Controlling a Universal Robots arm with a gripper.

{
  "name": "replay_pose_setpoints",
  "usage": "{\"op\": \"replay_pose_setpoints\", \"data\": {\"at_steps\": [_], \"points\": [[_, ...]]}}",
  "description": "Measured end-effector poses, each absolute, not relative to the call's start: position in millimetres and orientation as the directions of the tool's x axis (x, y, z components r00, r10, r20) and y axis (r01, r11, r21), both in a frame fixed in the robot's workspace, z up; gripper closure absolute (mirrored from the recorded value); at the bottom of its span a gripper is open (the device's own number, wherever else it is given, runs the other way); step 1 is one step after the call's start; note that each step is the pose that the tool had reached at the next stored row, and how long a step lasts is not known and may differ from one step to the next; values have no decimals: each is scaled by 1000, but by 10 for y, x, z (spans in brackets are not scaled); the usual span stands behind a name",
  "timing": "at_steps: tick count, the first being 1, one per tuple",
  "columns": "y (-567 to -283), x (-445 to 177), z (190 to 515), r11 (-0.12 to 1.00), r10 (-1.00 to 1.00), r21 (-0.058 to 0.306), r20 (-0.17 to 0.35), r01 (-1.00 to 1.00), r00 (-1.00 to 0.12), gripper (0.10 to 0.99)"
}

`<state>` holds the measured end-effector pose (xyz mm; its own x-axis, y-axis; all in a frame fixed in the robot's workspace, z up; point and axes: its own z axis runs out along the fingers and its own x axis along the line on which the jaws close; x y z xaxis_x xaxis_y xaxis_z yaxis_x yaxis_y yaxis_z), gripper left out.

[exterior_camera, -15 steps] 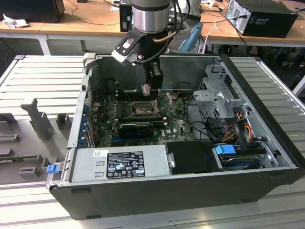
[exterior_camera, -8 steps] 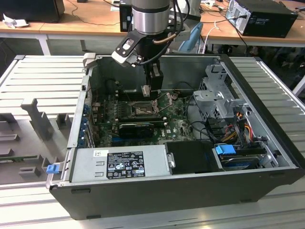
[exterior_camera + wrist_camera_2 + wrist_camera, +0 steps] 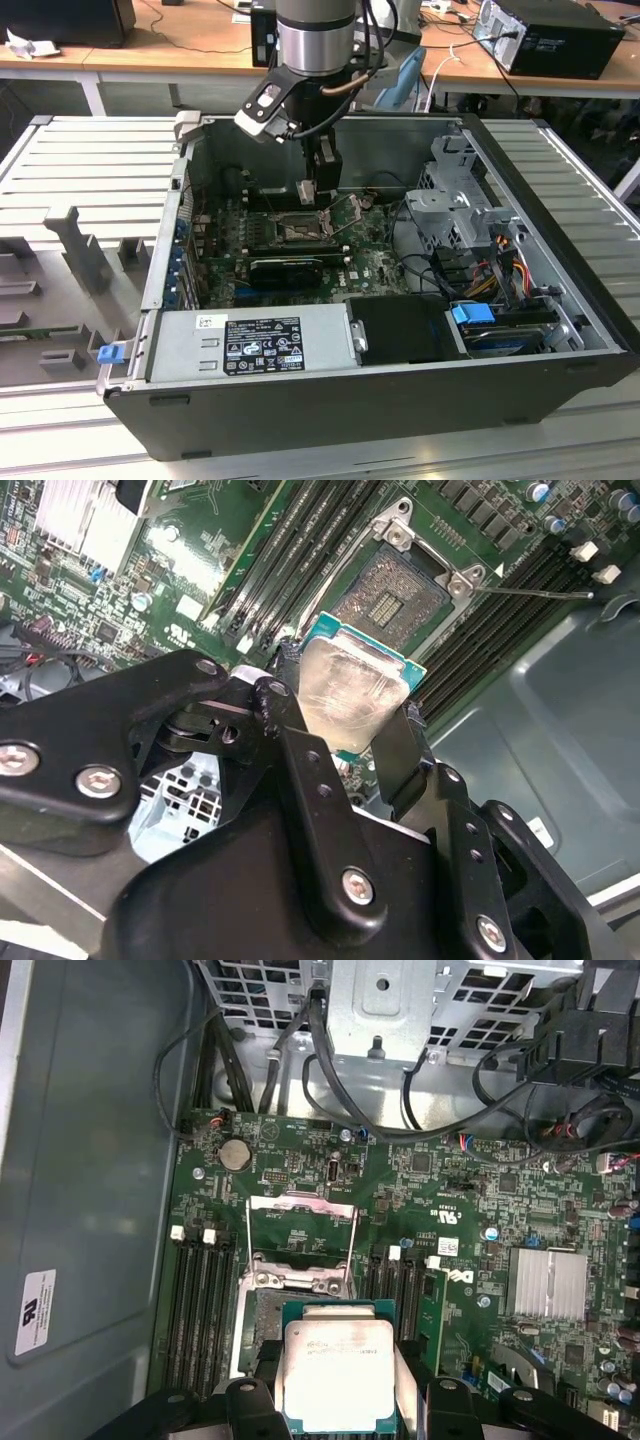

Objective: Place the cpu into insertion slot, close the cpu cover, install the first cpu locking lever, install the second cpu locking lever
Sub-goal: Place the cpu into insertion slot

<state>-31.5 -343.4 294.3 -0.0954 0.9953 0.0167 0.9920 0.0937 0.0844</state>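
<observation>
— Chip status?
— Gripped. My fingers (image 3: 398,755) pinch the cpu (image 3: 352,695) by two opposite edges, metal face toward my wrist, so I judge its underside can meet the pins flat.
— And the insertion slot (image 3: 300,230)?
— In the exterior view it sits at six o'clock from my claw (image 3: 318,188), close below, bare. The cpu cover (image 3: 300,1228) stands swung up, leaving the socket free.
— Pose?
— Arm drops straight into the computer case (image 3: 300,400), wrist vertical, fingers aimed at the motherboard (image 3: 370,265).
</observation>
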Motion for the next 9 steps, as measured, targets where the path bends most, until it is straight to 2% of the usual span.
{"op": "replay_pose_setpoints", "data": {"at_steps": [9], "points": [[-3434,-315,2913,89,996,84,17,992,-91,557]]}}
